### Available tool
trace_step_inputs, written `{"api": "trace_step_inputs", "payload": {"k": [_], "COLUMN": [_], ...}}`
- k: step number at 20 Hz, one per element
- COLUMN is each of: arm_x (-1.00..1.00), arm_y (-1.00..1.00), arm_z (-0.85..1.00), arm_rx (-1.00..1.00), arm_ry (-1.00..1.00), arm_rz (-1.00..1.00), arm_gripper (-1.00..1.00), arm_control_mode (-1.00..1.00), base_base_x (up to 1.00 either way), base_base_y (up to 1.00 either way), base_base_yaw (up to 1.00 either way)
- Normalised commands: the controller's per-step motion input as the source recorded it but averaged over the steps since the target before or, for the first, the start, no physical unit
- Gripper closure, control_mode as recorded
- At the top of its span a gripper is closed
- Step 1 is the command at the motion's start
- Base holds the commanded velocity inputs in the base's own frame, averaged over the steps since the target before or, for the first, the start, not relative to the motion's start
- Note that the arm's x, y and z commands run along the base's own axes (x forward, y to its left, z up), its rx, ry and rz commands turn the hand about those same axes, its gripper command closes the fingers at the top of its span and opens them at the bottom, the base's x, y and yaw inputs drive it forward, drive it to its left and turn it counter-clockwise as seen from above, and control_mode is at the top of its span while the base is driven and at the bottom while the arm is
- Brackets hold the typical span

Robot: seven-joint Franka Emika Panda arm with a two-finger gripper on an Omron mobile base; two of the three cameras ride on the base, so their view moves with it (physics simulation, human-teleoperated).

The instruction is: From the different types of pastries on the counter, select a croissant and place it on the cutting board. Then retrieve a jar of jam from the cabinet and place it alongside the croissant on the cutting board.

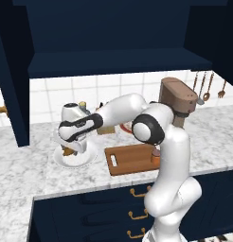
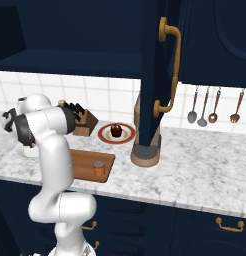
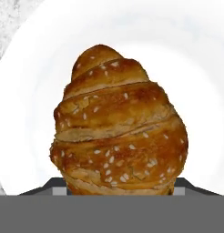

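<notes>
Hand view: pincer (image 3: 118, 193) low over croissant (image 3: 119, 125), dark tips barely peeking either side of pastry's near end. Tips flanking the pastry, apparently closing in; firm grip or not, cannot tell. Croissant sitting on white plate (image 3: 32, 91), seeded, tapered end pointing away from camera. Approach straight down, probably so tips straddle the narrow width rather than the length.

Left base view: pincer (image 1: 71, 146) down at white plate (image 1: 83, 160) on counter (image 1: 23, 175), arm folded over to robot's left, elbow high. Bit of croissant (image 1: 67, 151) visible beneath hand. Cutting board (image 1: 132, 158) just beside plate, to its right, slot handle at the near-plate end; short carry, likely why board is placed there. Jar of jam (image 1: 156, 156) seemingly already on board's far end, partly hidden behind arm. Brown appliance (image 1: 177, 101) behind board.

Right base view: jar of jam (image 2: 99, 167) upright on cutting board (image 2: 90, 165) near its right end, leaving left part free for croissant. Dark round pastry (image 2: 116, 131) on red-rimmed plate (image 2: 102, 135) behind board, untouched, not the target. Knife block (image 2: 82, 120) at the wall, cabinet (image 2: 155, 75) door standing open above. Utensils (image 2: 212, 107) hanging on tiles to the right.

Step judged: grasp on croissant, lift not yet made. Risk: soft lumpy pastry slipping or tipping in a narrow pinch.
</notes>
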Motion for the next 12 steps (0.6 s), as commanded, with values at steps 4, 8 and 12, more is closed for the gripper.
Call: {"api": "trace_step_inputs", "payload": {"k": [4,8,12], "arm_x": [-0.13,-0.44,-0.42], "arm_y": [-0.51,-0.99,-1.0], "arm_z": [0.65,0.24,0.1], "arm_rx": [-0.1,-0.07,0.0], "arm_ry": [-0.05,0.0,0.01], "arm_rz": [0.0,0.0,0.0], "arm_gripper": [1.0,1.0,1.0], "arm_control_mode": [-1.0,-1.0,-1.0], "base_base_x": [0.0,0.0,0.0], "base_base_y": [0.0,0.0,0.0], "base_base_yaw": [0.0,0.0,0.0]}}
